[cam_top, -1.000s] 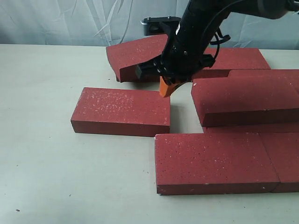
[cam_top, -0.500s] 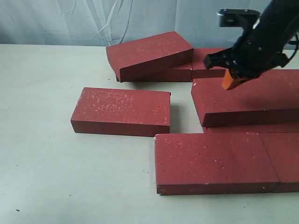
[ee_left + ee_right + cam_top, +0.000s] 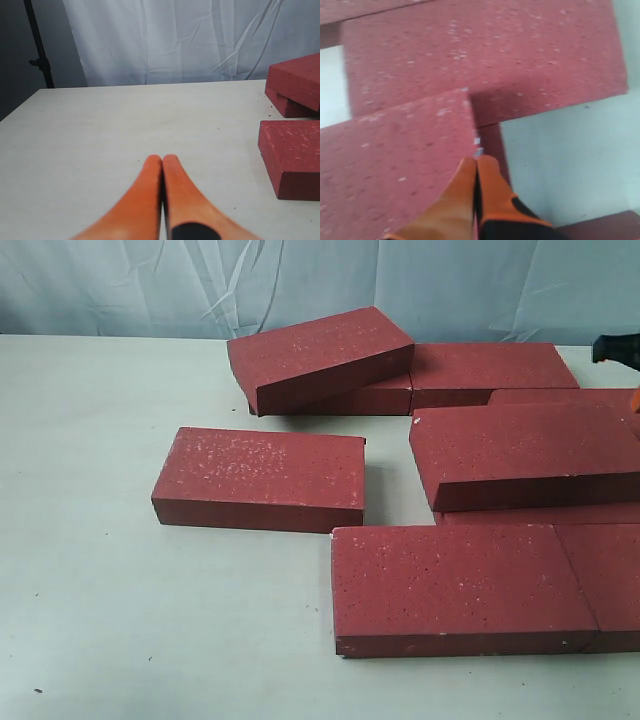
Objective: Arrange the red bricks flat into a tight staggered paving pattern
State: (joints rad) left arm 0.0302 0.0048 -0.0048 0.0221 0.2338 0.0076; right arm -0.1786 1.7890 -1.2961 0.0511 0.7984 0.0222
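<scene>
Several red bricks lie on the pale table. One brick (image 3: 258, 478) lies flat and alone at the left. A tilted brick (image 3: 318, 358) leans on a flat one at the back, next to another back brick (image 3: 490, 368). A raised brick (image 3: 530, 455) rests over others at the right, and two front bricks (image 3: 460, 585) sit side by side. My right gripper (image 3: 476, 161) is shut and empty, hovering over the corner of a brick (image 3: 400, 165); only a bit of the right arm (image 3: 615, 347) shows in the exterior view. My left gripper (image 3: 162, 159) is shut and empty above bare table.
A pale cloth backdrop hangs behind the table. In the left wrist view the lone brick (image 3: 295, 162) and the stacked back bricks (image 3: 295, 82) lie off to one side, and a dark stand (image 3: 37, 50) is beyond the table edge.
My right arm swung from beside the tilted back brick over to the right and has nearly left the exterior view. No brick has moved.
</scene>
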